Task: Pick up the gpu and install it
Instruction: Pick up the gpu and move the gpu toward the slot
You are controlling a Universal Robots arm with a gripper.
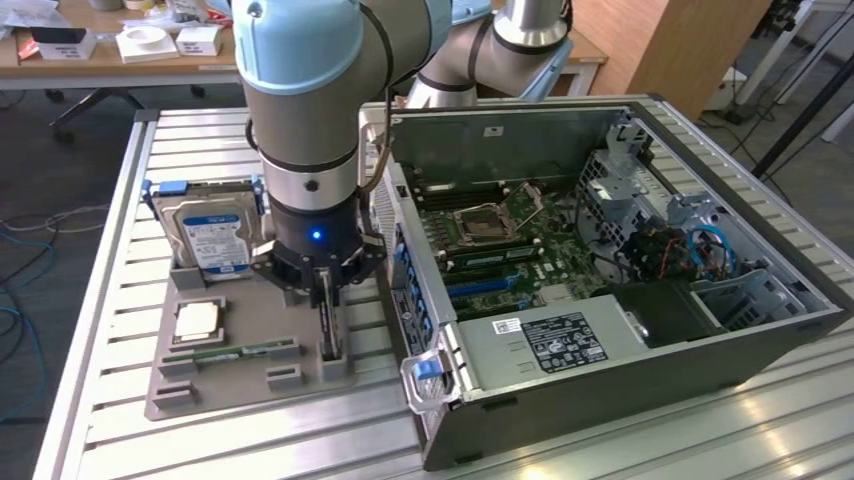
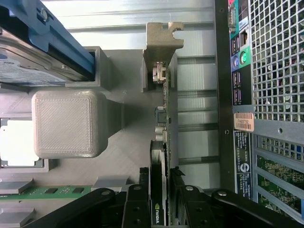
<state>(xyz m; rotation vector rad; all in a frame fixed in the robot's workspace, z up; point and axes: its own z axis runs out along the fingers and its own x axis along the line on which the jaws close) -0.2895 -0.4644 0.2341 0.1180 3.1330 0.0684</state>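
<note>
My black fingers [image 2: 141, 202] are closed on the thin black circuit-card gpu [image 2: 160, 156] in the wrist view, while the exterior view places it on edge in the grey printed holder [image 1: 220, 385] on the slatted metal table [image 1: 120, 250].

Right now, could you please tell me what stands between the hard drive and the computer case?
The gpu, upright in its holder, with the claw over it, in the exterior view.
</note>
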